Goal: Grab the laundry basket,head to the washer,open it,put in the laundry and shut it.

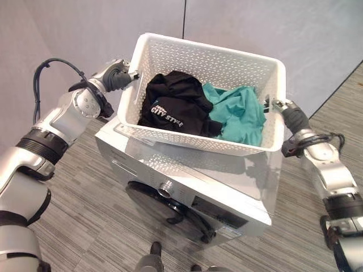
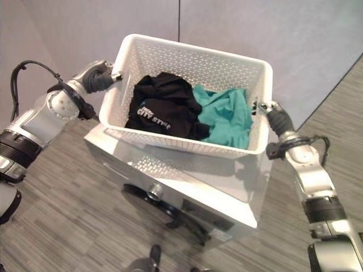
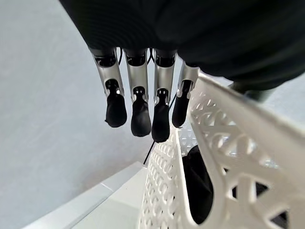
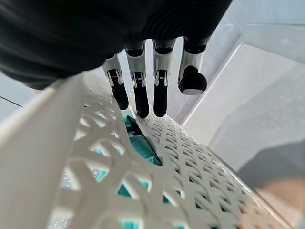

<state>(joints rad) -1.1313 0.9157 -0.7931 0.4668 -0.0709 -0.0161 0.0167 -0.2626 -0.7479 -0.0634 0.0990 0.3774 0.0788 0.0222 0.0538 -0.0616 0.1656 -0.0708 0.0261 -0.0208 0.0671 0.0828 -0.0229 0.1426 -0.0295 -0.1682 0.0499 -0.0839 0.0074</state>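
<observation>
The white perforated laundry basket [image 1: 210,54] is on top of the white washer [image 1: 232,192]. Inside lie a black garment [image 1: 173,105] and a teal garment [image 1: 238,113]. My left hand [image 1: 117,76] is at the basket's left rim, and in the left wrist view its fingers [image 3: 138,95] hang straight down the outside of the basket wall [image 3: 224,143]. Against the right rim is my right hand [image 1: 290,112], whose fingers [image 4: 142,90] also lie straight along the wall [image 4: 157,157]. Both hands are partly closed. The washer's round dark door [image 1: 167,205] is shut.
Grey wall panels [image 1: 255,28] stand close behind the washer. Striped grey floor [image 1: 85,226] lies in front and to both sides. A control knob [image 1: 165,187] sits above the door.
</observation>
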